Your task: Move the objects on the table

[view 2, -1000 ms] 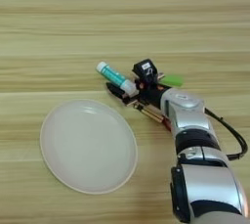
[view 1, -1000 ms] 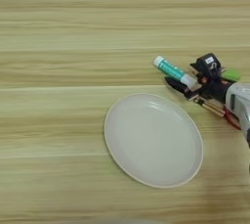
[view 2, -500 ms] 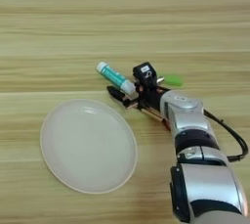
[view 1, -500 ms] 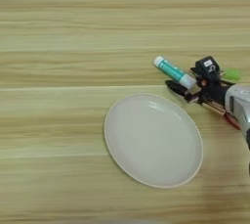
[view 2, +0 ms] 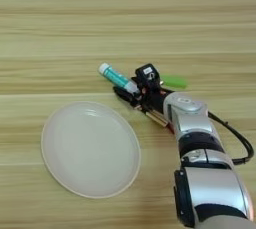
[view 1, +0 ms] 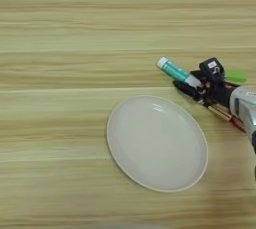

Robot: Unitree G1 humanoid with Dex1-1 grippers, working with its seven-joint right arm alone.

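A white tube with a teal label (view 2: pixel 116 77) lies slanted on the table (view 2: pixel 60 33), just beyond the far right rim of a white plate (view 2: pixel 90 148). My right gripper (view 2: pixel 134 85) sits at the tube's near end and is closing. One black finger (view 2: pixel 122 94) reaches along the table just below the tube, apart from it. A flat bright-green block (view 2: pixel 174 81) lies right behind the gripper. A red object lies under my silver forearm (view 2: pixel 187 115), partly hidden by it.
The wide, shallow plate (view 1: pixel 157 143) has nothing in it and lies close to the gripper's left. A black cable (view 2: pixel 235 138) loops off the forearm to the right. Bare wood stretches across the far and left parts of the table.
Almost nothing differs. The gripper has stayed at the tube's end but has begun to close, and the tube, block, red object and plate lie where they were.
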